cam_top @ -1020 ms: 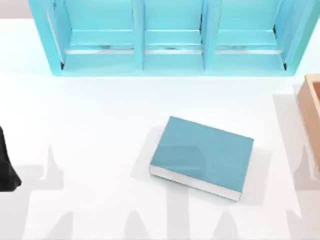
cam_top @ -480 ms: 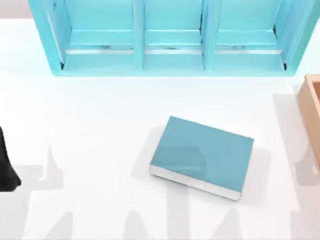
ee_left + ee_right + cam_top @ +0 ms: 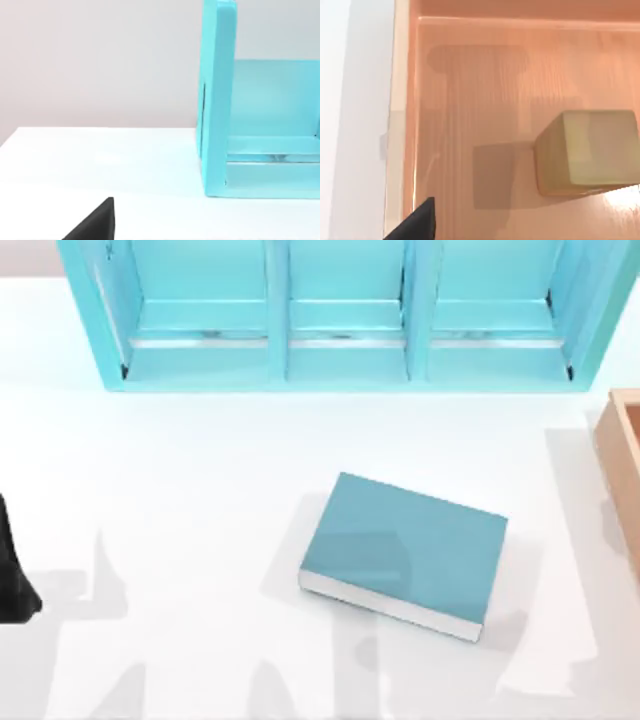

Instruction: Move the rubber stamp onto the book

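The rubber stamp (image 3: 587, 152), a tan block with rounded edges, stands on the floor of the orange-brown box (image 3: 470, 100) in the right wrist view. One dark finger (image 3: 417, 222) of my right gripper shows at the edge of that view, apart from the stamp. The book (image 3: 405, 552), teal with white page edges, lies flat near the middle of the table, with nothing on its cover. My left arm (image 3: 12, 570) is parked at the table's left edge.
A big light-blue shelf unit (image 3: 340, 315) with three compartments spans the back of the table; its side wall (image 3: 217, 100) is in the left wrist view. The orange-brown box (image 3: 622, 455) sits at the table's right edge.
The arm shadows along the table's front and right side have shifted and shrunk. The book and the left arm have not moved.
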`<state>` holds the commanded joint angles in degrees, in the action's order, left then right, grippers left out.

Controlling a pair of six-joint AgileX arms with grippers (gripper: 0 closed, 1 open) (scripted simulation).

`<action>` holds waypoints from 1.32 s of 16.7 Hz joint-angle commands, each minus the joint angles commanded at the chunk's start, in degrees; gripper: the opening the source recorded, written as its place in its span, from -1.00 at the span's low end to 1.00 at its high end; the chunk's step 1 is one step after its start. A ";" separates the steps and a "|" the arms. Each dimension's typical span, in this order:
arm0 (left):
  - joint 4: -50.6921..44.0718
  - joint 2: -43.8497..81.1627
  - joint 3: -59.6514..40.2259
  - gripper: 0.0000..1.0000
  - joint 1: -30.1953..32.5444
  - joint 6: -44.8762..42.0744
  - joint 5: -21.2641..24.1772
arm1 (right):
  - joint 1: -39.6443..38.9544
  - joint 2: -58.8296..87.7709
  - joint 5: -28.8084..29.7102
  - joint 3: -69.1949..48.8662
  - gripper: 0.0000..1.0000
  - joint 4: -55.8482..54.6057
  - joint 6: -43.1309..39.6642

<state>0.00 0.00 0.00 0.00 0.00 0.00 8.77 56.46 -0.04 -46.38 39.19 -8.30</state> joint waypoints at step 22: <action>0.00 0.00 0.00 1.00 0.00 0.00 0.00 | 7.62 49.51 0.12 -40.11 1.00 31.25 -7.36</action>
<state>0.00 0.00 0.00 0.00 0.00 0.00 16.39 105.97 0.09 -86.49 70.44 -15.66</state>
